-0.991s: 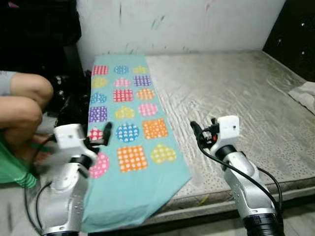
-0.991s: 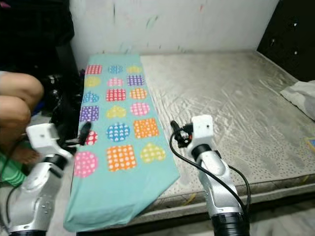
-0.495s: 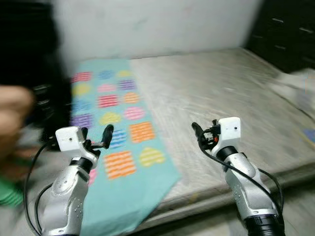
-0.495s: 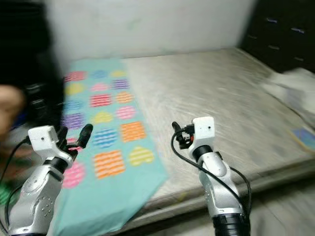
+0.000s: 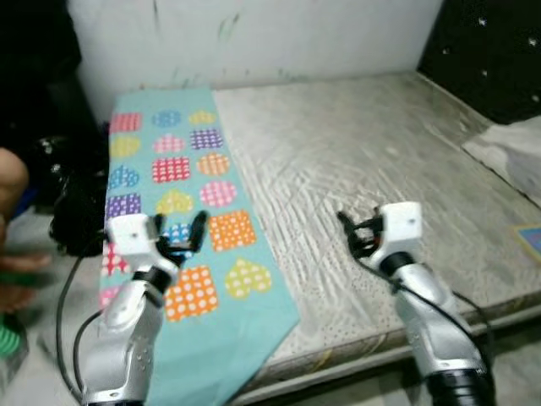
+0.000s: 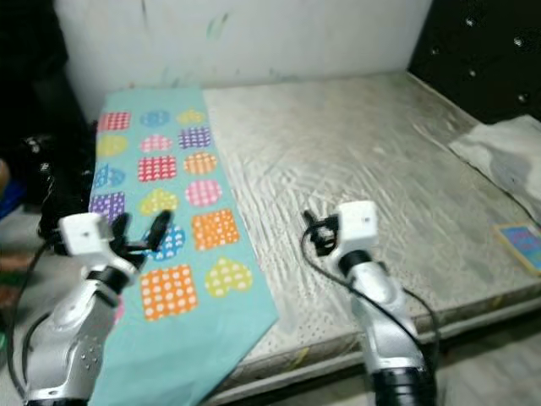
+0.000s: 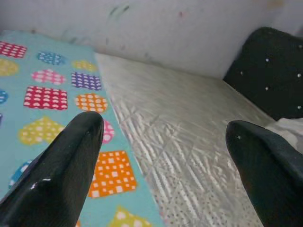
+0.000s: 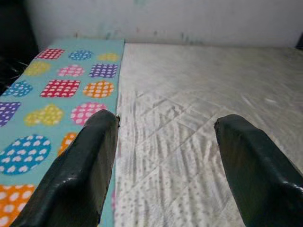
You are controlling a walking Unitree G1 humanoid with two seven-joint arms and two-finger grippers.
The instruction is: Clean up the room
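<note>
Mattress, bare and grey-beige with a quilted, wrinkled surface, lies against a white wall marked with small paint streaks, and a dark studded headboard stands at its right end. Along the mattress's left side lies a long turquoise cloth printed with coloured dotted squares, circles and hearts; its near end hangs over the front edge of the mattress in a point. At the far right a crumpled white cloth rests on the mattress, with a small blue item near it by the edge. To the left of the bed a dark heap sits on the floor, and part of a person's limb shows at the picture's left edge. The left tool hovers over the patterned cloth, fingers spread apart and gripping nothing. The right tool hovers over bare mattress just beside the cloth's edge, fingers likewise parted and empty.
</note>
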